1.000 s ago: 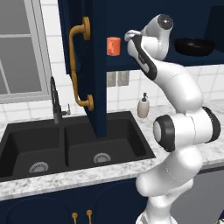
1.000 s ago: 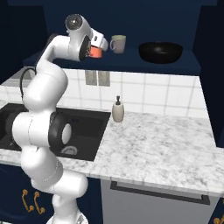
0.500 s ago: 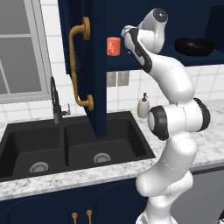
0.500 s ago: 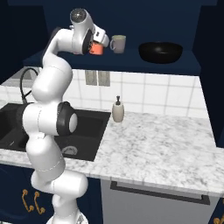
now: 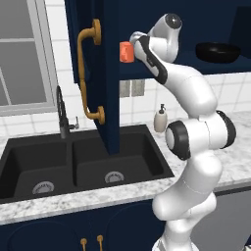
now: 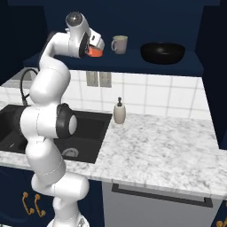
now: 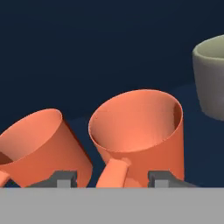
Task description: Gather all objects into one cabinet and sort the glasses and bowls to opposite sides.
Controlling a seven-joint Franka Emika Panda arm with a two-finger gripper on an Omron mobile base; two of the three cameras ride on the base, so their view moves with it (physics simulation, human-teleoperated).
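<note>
On the navy cabinet shelf (image 6: pixel 133 63) stand two orange-red cups, a grey-beige cup and a black bowl. My gripper (image 7: pixel 111 179) is open, its finger tips standing clear on either side of the handle of the middle orange-red cup (image 7: pixel 140 131). A second orange-red cup (image 7: pixel 37 144) stands just left of it, and the grey-beige cup (image 7: pixel 212 78) is further right. From the base, my gripper (image 5: pixel 134 47) reaches to an orange-red cup (image 5: pixel 126 51) at the shelf's left end. The grey-beige cup (image 6: pixel 119 44) sits mid-shelf and the black bowl (image 6: pixel 162 52) at the right.
The cabinet's tall open door (image 5: pixel 105 73) with its curved brass handle (image 5: pixel 90 73) hangs left of the arm. Below are the black double sink (image 5: pixel 73 162), the faucet (image 5: pixel 62 115), a cream soap dispenser (image 6: pixel 119 111) and the marble counter (image 6: pixel 168 150).
The jaws have opened and let go of the orange-red cup's handle; the cup stands on the shelf. The arm's elbow has swung while the hand stays at the shelf.
</note>
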